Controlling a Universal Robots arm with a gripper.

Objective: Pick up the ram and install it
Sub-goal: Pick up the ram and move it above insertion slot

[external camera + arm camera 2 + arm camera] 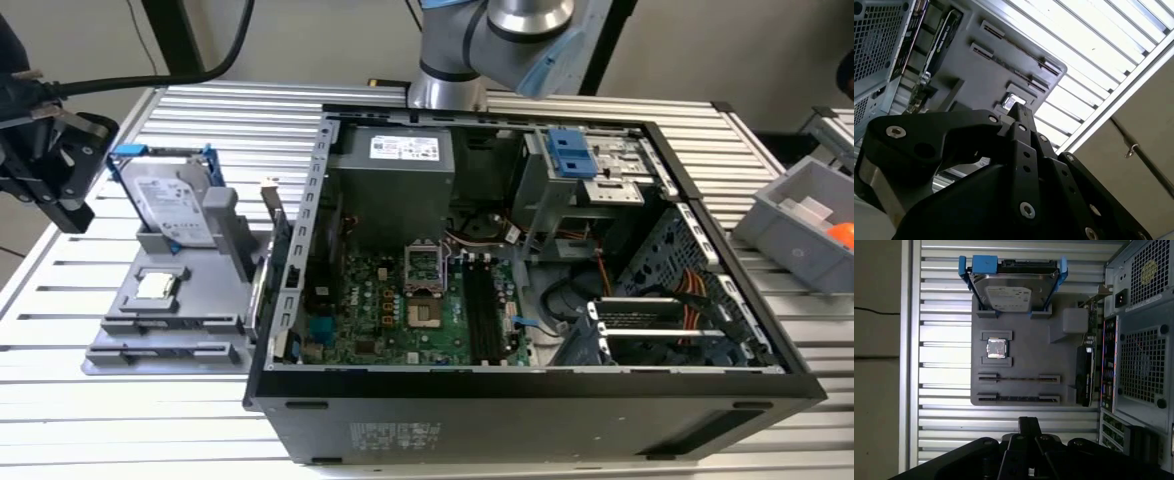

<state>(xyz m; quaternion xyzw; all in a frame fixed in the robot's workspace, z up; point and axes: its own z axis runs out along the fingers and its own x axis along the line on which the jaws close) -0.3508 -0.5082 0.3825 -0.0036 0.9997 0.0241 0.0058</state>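
Spanning the exterior view, a ribbed metal tabletop [160, 420] carries an open case [534, 400] at centre and a grey holder [200, 300] at the exterior view's left, with a pale wall in the upper left. The ram [1019, 378] stands on edge in a holder slot beside the processor [996, 347]. Its long axis runs crosswise, one end toward the case. Seen edge-on, its faces are hidden. The fingers [1029, 424], pressed together and holding nothing, hover off the holder's ram-side edge. A drive [1014, 287] stands at the opposite end. The arm [494, 40] is cut off at the top of the frame.
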